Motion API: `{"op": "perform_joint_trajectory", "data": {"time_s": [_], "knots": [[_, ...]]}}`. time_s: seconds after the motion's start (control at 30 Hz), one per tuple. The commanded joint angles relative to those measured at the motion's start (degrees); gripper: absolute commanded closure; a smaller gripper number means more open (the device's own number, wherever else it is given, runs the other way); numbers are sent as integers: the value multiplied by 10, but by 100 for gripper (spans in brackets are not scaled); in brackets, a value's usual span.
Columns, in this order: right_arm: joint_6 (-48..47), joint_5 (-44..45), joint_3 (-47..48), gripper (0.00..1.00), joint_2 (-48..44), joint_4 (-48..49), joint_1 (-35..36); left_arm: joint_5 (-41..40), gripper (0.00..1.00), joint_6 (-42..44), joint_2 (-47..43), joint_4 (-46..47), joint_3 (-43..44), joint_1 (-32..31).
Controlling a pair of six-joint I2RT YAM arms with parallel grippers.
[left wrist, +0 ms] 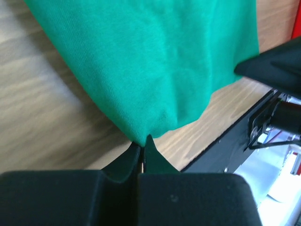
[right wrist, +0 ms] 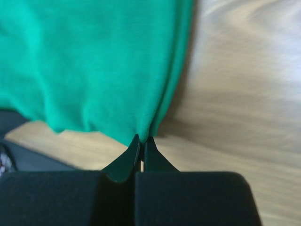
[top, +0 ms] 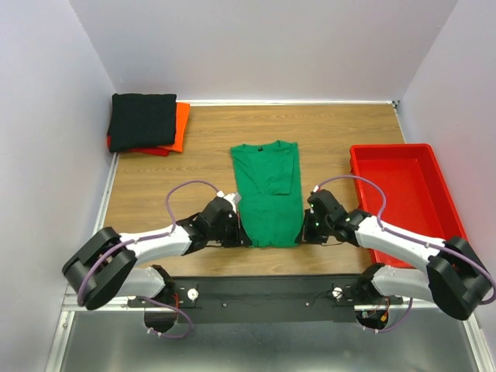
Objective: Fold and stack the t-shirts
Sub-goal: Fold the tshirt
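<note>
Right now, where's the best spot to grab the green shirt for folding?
By its two near hem corners, coming from the arms' side. The green shirt lies flat and narrow, hem nearest the arms; the left gripper and right gripper pinch those corners.

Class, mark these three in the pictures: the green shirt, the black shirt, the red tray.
Green shirt (top: 266, 198): top view, middle of the cloth.
Black shirt (top: 142, 120): top view, centre of its folded top.
Red tray (top: 404, 198): top view, bare floor.
</note>
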Motion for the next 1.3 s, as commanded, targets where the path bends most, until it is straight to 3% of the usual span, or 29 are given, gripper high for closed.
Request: {"op": "perform_joint_trajectory", "data": {"time_s": [0.0, 0.17, 0.3, 0.67, 1.03, 1.27], "knots": [[38, -17, -15, 100, -46, -21, 57, 9, 100, 24, -64, -94, -6, -3], [72, -1, -18, 100, -104, -77, 105, 41, 100, 17, -157, -180, -41, -3], [72, 16, -9, 100, -132, -112, 107, 24, 100, 33, -191, -230, -12, -2], [50, 92, 83, 100, -118, -158, 108, -8, 100, 93, -162, -288, 89, 26], [29, 178, 192, 100, -39, -173, 102, 46, 100, 161, -118, -287, 155, 111], [-14, 199, 274, 100, 35, -168, 56, 102, 100, 199, -54, -243, 202, 164]]}}
